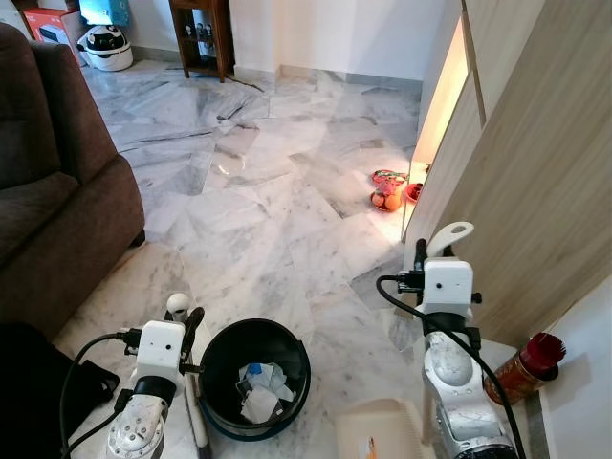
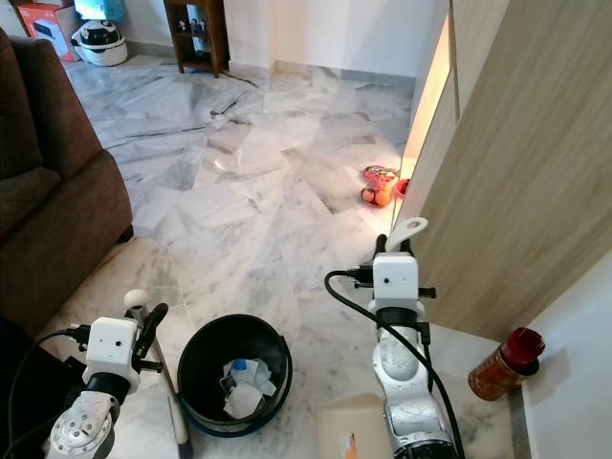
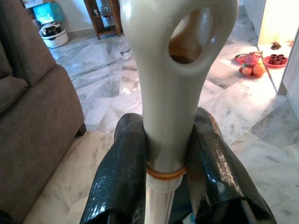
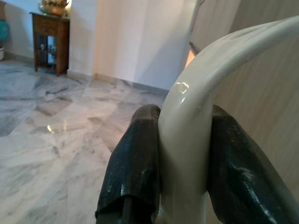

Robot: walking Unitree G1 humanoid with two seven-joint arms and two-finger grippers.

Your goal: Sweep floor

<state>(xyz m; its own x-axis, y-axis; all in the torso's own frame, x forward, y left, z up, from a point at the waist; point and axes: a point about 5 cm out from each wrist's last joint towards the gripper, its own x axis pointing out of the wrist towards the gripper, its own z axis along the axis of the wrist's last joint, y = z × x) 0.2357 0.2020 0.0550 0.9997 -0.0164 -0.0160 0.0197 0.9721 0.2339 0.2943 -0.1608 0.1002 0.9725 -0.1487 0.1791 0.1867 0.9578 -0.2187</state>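
Observation:
My left gripper (image 1: 191,317) is shut on the cream broom handle (image 3: 173,70), just below its end loop, low on the left. The broom's stick (image 1: 198,421) runs down beside a black bin (image 1: 215,368) that holds crumpled paper. My right gripper (image 1: 421,252) is shut on the curved cream dustpan handle (image 4: 201,102), which pokes up at the right beside the wooden panel. The dustpan's cream pan (image 1: 378,432) lies on the marble floor (image 1: 268,191) near my right arm.
A brown sofa (image 1: 57,191) fills the left side. A tall wooden panel (image 1: 535,191) stands close on the right, with a red-capped bottle (image 1: 524,368) at its foot. Oranges on a red plate (image 1: 387,196) sit by the lit gap. A wooden stand (image 1: 201,33) and a white appliance (image 1: 107,48) are far back.

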